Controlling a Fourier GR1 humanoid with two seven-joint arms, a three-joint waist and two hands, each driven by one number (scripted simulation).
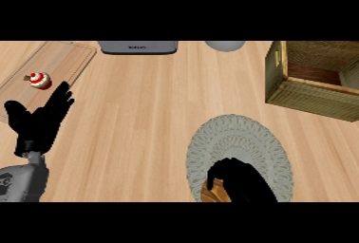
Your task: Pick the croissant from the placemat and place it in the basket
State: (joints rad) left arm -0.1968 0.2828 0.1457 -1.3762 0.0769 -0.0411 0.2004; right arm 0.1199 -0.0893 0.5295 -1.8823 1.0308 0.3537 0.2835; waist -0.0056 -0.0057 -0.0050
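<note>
1. The croissant (210, 190) is seen only as a brown patch at the lower edge of the view, directly under and to the left of the right hand (242, 182). Most of it is hidden by that hand.
2. The right hand is positioned over the croissant with its fingers curled downward around it. Whether the croissant has been lifted off the surface cannot be told.
3. The placemat (238, 137), grey, oval and patterned, lies beneath the right hand and extends away from it toward the far side of the counter. The croissant is located at the placemat's near edge.
4. The basket (308, 92), woven and square with an open top, is located well beyond the right hand, to its far right. It is set apart from the placemat.
5. The left hand (38, 121) is shown near the left edge of the view, well apart from the right hand. Its fingers are held straight and spread, pointing away, and nothing is held.
6. A wooden board (63, 59) lies just beyond the left hand's fingertips. A small red and white object (40, 80) rests on it, close to those fingertips.
7. A grey appliance (137, 47) and a grey rounded object (225, 45) are cut off by the top edge of the view.
</note>
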